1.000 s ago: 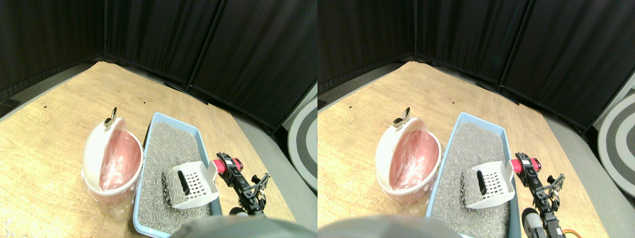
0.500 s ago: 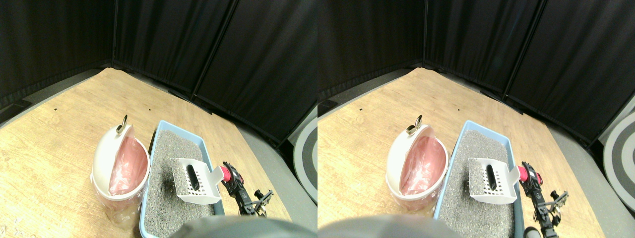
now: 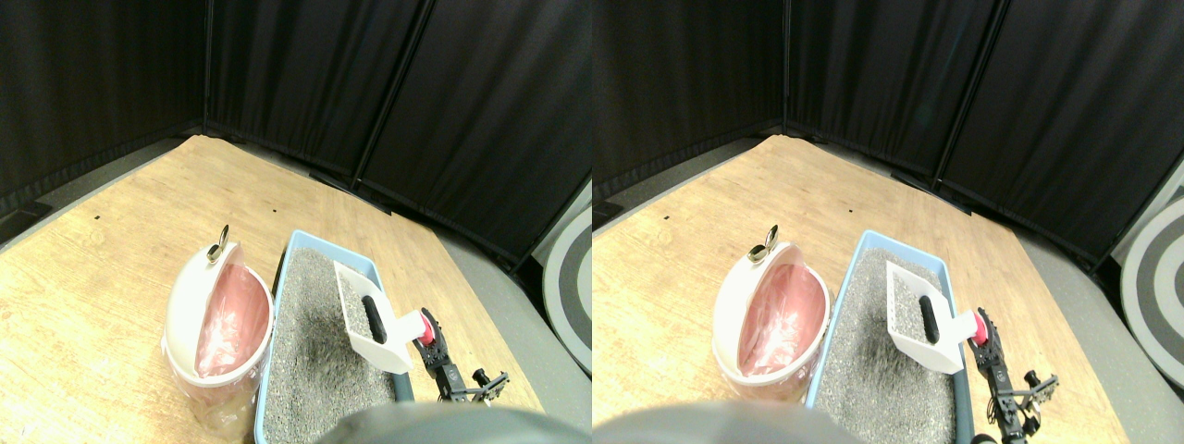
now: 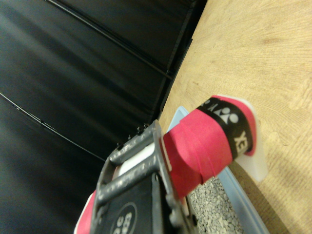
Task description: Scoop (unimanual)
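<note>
Black curtains [image 3: 444,102] behind the wooden floor [image 3: 102,268], grey-ringed mat [image 3: 569,277] beside.

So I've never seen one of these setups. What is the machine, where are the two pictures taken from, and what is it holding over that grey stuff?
The machine is a four-legged robot with an arm on a leg. The wide picture is two nearly equal views from its forward camera, looking down at a wooden floor. The other picture comes from a camera on the right arm, looking along its gripper.

On the floor stands a blue litter tray filled with grey litter. Beside it stands a white bin with a pink liner, its lid tipped open.

The right gripper holds a white slotted scoop by its red wrapped handle. The scoop is lifted above the litter, tilted, with a dark lump in it.
</note>
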